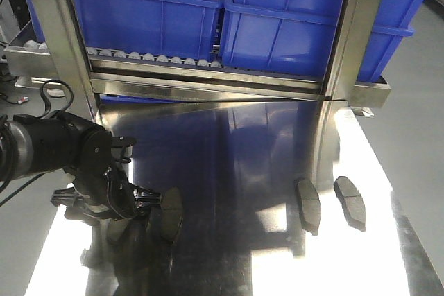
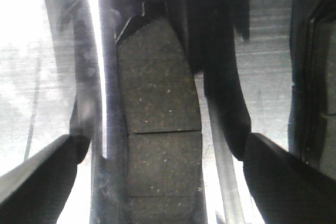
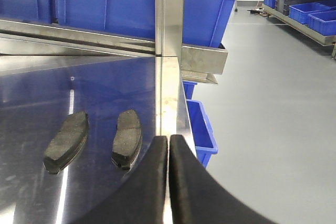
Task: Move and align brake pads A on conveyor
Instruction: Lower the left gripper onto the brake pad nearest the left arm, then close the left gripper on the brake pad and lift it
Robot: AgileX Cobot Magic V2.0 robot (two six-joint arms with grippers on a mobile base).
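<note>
The left end effector (image 2: 163,150) is spread and straddles one brake pad (image 2: 157,93) on the steel bench (image 1: 236,171). The right end effector (image 3: 168,171) is pressed together and empty. A second brake pad (image 3: 67,141) and a third brake pad (image 3: 127,137) lie at its 10 o'clock. The pads are probably rigid, dense and rough-faced, so pinch across the long edges at the centre groove. No legible markings.
</note>
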